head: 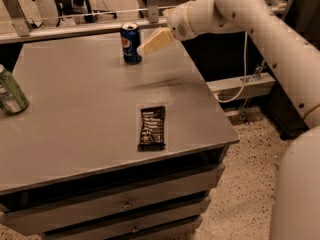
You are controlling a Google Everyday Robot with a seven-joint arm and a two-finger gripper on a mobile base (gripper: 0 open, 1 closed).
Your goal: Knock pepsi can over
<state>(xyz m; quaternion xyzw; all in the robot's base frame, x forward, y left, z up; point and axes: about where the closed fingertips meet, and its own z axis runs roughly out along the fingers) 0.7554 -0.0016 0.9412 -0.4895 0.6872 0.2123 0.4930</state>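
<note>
1. A flat, black, rectangular wrapper (152, 128) lay near the front of the smooth grey desk (90, 99).
2. A green can (10, 91) stood at the left edge.
3. The pepsi can (131, 43), a blue cylinder with a silver rim, stood upright near the far edge.
4. The cream, wedge-shaped hand (146, 47) hung just right of it; clenched or released, I cannot tell.

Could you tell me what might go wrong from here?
The hand sits just beside the upright pepsi can, its tip about level with the can's top, so a push may tip rather than slide it. The can stands near the far edge of the table; once toppled it could roll off.
</note>
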